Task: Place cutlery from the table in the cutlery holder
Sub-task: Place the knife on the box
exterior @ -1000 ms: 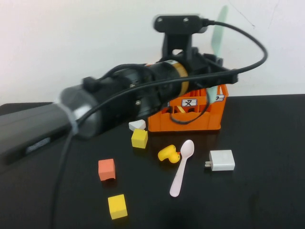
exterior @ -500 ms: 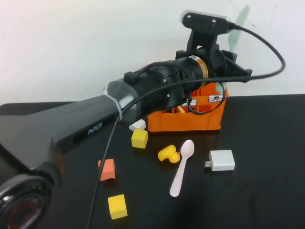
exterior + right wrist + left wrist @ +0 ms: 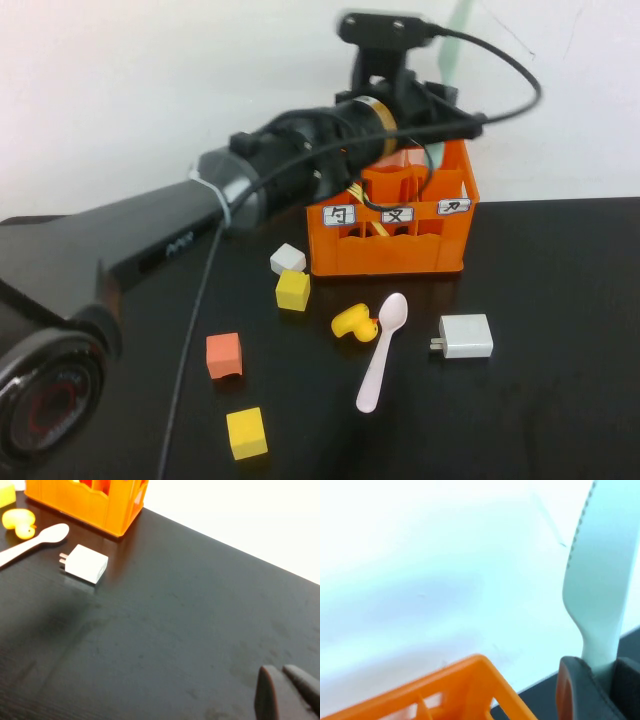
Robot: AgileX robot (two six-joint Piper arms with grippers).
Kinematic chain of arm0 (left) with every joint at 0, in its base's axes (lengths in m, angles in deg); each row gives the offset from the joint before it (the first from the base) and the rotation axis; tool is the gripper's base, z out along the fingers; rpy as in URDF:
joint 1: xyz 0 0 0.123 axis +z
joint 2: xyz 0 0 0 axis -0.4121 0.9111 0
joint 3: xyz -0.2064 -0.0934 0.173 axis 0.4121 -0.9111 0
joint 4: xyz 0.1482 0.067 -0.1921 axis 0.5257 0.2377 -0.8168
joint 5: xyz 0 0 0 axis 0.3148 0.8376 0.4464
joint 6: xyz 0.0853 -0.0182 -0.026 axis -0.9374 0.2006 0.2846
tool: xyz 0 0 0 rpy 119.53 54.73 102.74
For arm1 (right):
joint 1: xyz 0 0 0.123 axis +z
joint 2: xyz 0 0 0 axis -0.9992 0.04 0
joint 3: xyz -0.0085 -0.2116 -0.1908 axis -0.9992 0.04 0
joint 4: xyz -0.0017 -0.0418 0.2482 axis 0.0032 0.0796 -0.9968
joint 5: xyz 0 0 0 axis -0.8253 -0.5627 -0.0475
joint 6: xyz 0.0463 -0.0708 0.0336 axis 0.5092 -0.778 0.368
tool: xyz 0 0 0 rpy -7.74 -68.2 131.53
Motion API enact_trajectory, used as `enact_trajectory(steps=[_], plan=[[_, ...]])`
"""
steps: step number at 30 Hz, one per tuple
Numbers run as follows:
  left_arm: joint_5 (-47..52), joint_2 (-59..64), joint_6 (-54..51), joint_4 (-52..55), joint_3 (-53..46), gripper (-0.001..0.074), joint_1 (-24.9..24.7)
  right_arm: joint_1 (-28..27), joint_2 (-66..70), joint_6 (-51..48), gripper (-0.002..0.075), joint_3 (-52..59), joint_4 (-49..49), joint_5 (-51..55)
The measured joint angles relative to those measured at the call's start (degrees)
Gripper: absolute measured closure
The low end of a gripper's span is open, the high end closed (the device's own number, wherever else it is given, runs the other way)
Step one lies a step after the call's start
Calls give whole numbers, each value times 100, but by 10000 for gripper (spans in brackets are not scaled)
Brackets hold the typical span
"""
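High view, left claw [image 3: 447,100] gripping knife [image 3: 459,35], above crate rim [image 3: 462,165]

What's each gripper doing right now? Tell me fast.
Left gripper: shut on the mint-green knife, held upright above the orange cutlery holder.
Right gripper: shut, empty, low over the table.

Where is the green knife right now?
The green knife is up in the air, held in the left gripper above the back of the orange cutlery holder, blade pointing up, in the high view.
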Motion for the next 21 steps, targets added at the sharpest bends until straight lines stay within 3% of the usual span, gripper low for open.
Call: enact_trajectory(steps=[6,21], plan=[[-664,108,46,-235,0,638,213,0,0,0,728,0,0,0],[-1130,779,-965,-537,309,638,213,0,0,0,728,0,0,0]])
